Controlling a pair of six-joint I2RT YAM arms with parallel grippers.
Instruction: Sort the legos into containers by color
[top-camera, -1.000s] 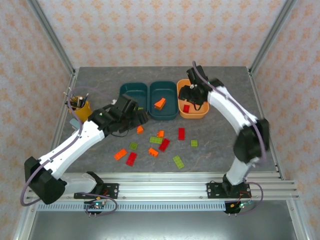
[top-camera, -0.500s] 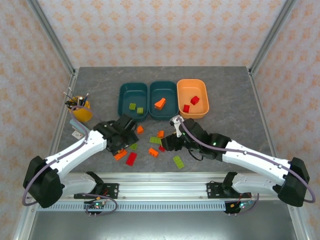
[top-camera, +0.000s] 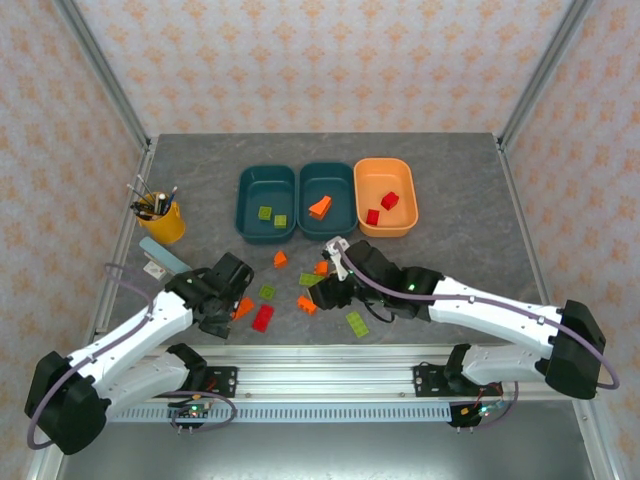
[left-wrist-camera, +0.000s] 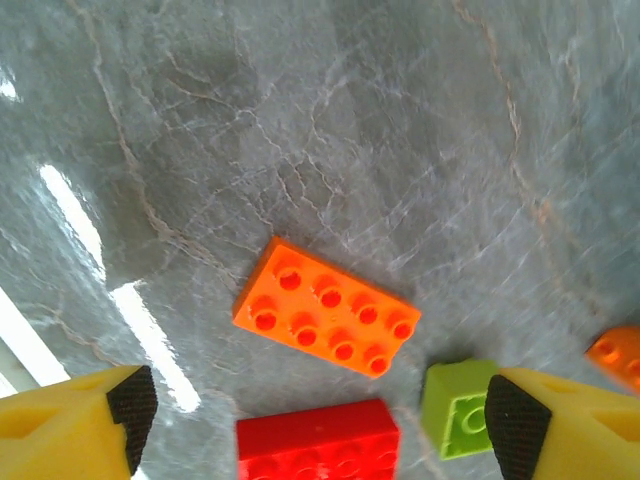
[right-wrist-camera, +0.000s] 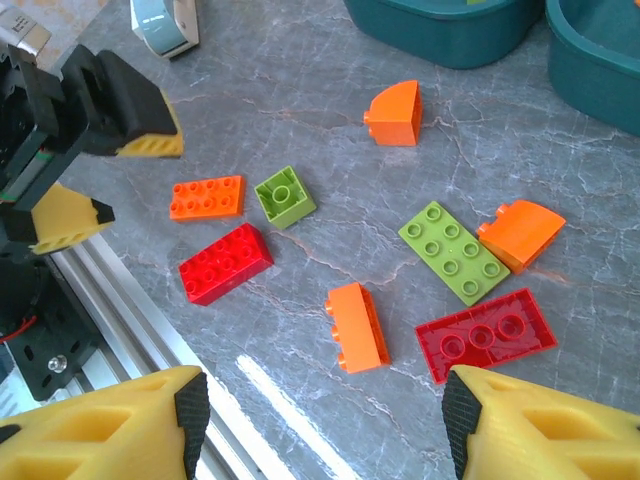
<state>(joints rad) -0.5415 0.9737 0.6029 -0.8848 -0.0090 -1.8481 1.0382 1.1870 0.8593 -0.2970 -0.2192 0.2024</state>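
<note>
Sorting was barely begun: five legos (top-camera: 320, 208) sat in the containers (top-camera: 385, 162), and about nine lay loose on the counter (top-camera: 450, 220) beneath the left gripper (left-wrist-camera: 320, 415) and right gripper (right-wrist-camera: 325, 410), both open and empty.

On the table (top-camera: 470, 180), bare surface lies right of the orange tray (top-camera: 375, 178) and in the strip along the far edge. The left teal tray (top-camera: 262, 185), middle teal tray (top-camera: 338, 178) and orange tray stand side by side in a row that blocks the far centre. A pen cup (top-camera: 165, 222) occupies the left side. The left arm (top-camera: 130, 335) and right arm (top-camera: 490, 308) slant across the near corners. Between them, loose bricks (top-camera: 307, 303) crowd the near centre. An orange brick (left-wrist-camera: 327, 320), red brick (left-wrist-camera: 318, 440) and green brick (left-wrist-camera: 460, 408) lie close together, with bare table on the orange brick's other side.
</note>
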